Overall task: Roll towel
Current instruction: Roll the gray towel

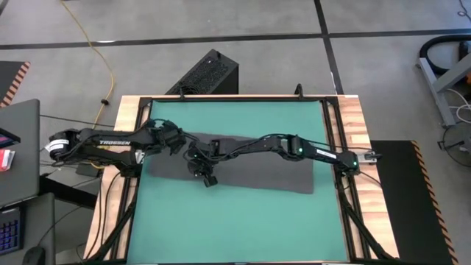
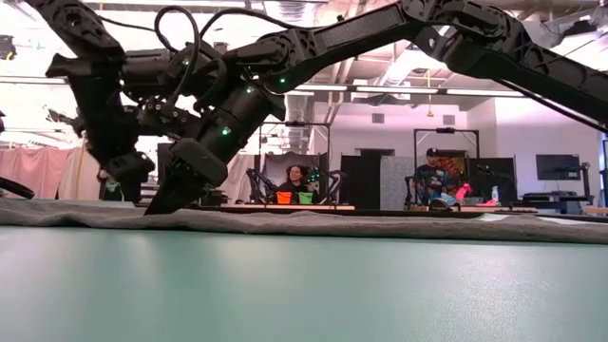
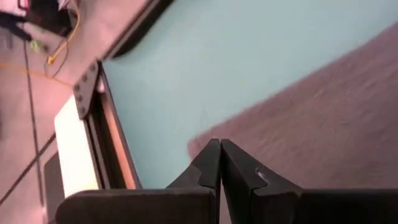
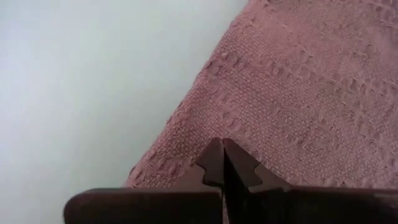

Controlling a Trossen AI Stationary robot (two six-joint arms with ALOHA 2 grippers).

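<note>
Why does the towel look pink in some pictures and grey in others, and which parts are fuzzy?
High view: the towel looks dark grey under even light. Both wrist views tint it pinkish; the left wrist view is soft and smeared, and the right one shows the weave sharply. Low view: the near mat is blurry, and bright ceiling lights leave the arms as dark shapes.

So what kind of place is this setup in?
Probably a robotics lab or open workshop: people sit at desks in the room behind, monitors stand there, and a yellow cable runs across the concrete floor beside the table.
</note>
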